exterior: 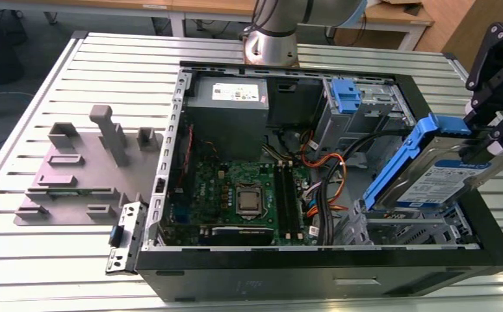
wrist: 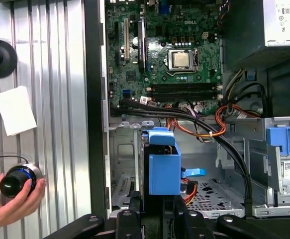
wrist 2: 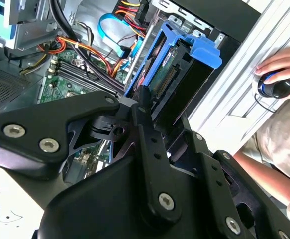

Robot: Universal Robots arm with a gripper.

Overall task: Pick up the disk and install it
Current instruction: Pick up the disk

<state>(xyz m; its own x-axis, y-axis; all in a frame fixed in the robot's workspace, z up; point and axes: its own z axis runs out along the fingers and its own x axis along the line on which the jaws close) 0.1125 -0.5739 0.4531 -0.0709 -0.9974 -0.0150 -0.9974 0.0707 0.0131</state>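
Note:
The disk (exterior: 432, 175), a silver drive with a white and blue label and blue rails, hangs tilted over the case's front right corner, by the exterior view's right. My black gripper (exterior: 487, 151) is shut on its upper end. Just below it sits the metal drive bay (exterior: 416, 227), and the disk's lower edge is at or just inside the bay's top. In the second wrist view the disk (wrist 2: 182, 67) shows end-on ahead of my gripper (wrist 2: 152, 112). The first wrist view shows the disk's blue rail (wrist: 163, 167) above my gripper (wrist: 157, 211), over the perforated bay floor (wrist: 209, 194).
The open computer case (exterior: 321, 276) holds a motherboard (exterior: 234, 188), a grey power supply (exterior: 230, 97), a bare blue bracket (exterior: 344, 96) and loose orange and black cables (exterior: 329, 166). A grey fixture (exterior: 78, 175) lies on the slatted table. A person's hand (wrist: 10, 199) holds a knob beside the case.

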